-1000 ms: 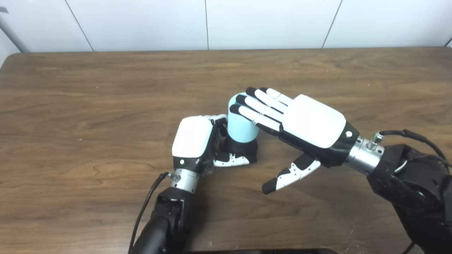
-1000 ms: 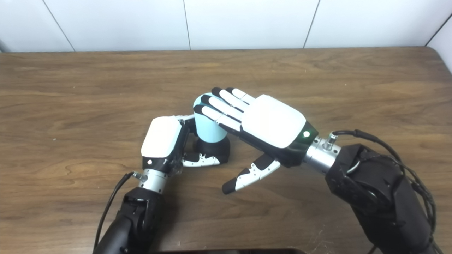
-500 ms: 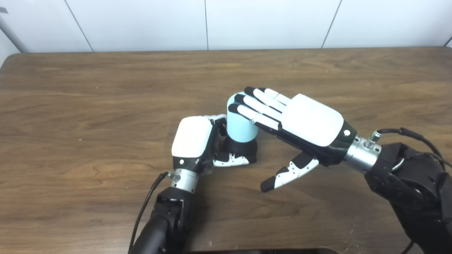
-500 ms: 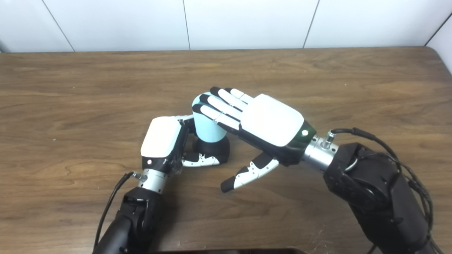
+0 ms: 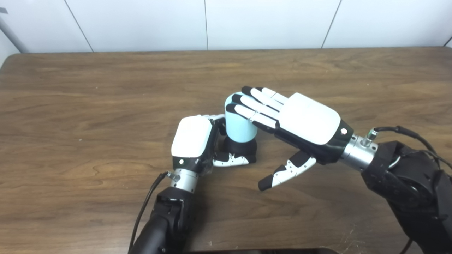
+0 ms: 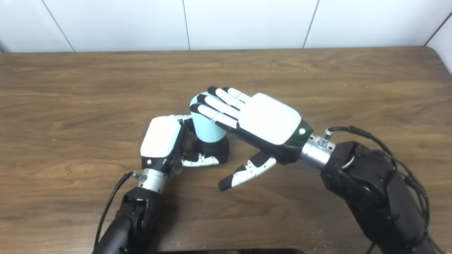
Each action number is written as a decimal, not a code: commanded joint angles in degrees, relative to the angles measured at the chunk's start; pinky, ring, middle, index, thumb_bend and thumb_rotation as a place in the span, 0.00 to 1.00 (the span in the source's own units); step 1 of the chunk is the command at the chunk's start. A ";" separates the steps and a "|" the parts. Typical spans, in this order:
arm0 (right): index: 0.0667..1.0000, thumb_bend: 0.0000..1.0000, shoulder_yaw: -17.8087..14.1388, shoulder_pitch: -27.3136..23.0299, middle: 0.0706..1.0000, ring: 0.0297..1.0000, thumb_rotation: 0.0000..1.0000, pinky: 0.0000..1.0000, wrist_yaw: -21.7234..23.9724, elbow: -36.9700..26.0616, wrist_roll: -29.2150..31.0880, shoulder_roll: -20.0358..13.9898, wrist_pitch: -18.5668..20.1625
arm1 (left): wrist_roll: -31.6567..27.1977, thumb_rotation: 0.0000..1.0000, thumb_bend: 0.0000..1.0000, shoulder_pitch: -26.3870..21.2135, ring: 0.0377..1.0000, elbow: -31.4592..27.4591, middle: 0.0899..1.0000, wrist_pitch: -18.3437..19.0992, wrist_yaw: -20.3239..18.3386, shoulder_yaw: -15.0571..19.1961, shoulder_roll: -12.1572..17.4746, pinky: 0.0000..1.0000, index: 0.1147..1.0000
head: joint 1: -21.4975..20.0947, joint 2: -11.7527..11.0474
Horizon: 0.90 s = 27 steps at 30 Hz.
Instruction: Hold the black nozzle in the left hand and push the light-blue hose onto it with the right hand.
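**A:** Left eye view first: where is everything?

**B:** Near the middle of the tabletop [image 5: 88,106] stands one black nozzle [image 5: 240,150], upright, with one light-blue hose [image 5: 239,121] piece seated on top of it. The left hand [image 5: 193,141] sits at about nine o'clock of the nozzle, fingers curled round its far side and thumb across its front, so it is clamped on the nozzle. The right hand [image 5: 300,121] comes in from about three o'clock, fingers straight and laid flat over the top of the hose, thumb hanging free below and touching nothing. It grips nothing; it is spread and pressing, or about to.

**A:** What could go wrong from here?

**B:** My guess: the flat fingers [image 6: 217,107] rest on the hose's right-hand side, not square over its centre. A push from there could tip the hose toward nine o'clock and cock it on the nozzle instead of driving it straight down. The hose also leans a little already. If the left hand's hold is loose, the nozzle could slide or topple on the smooth wood. And with nothing closed round the hose, the fingers may simply skid off its rounded top.

**A:** And the count?

**B:** One nozzle, one hose piece, two hands, one tabletop. How deep the hose sits I cannot tell; the joint is partly hidden behind the left hand.
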 commanded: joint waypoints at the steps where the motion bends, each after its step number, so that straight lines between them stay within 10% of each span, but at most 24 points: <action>1: 0.96 0.62 2.01 1.12 0.98 0.99 0.94 0.97 4.25 1.44 -0.06 -1.96 0.08 | 2.10 0.00 0.53 0.91 0.54 1.01 0.45 1.65 -2.65 -0.22 1.08 0.62 0.41 | 0.04 0.07; 27: 0.93 0.61 3.85 2.69 0.98 1.00 0.90 1.00 2.01 2.95 -1.00 -2.50 0.60 | 2.35 0.00 0.53 0.88 0.53 0.67 0.44 1.69 -3.61 -0.14 1.02 0.60 0.41 | -0.25 0.25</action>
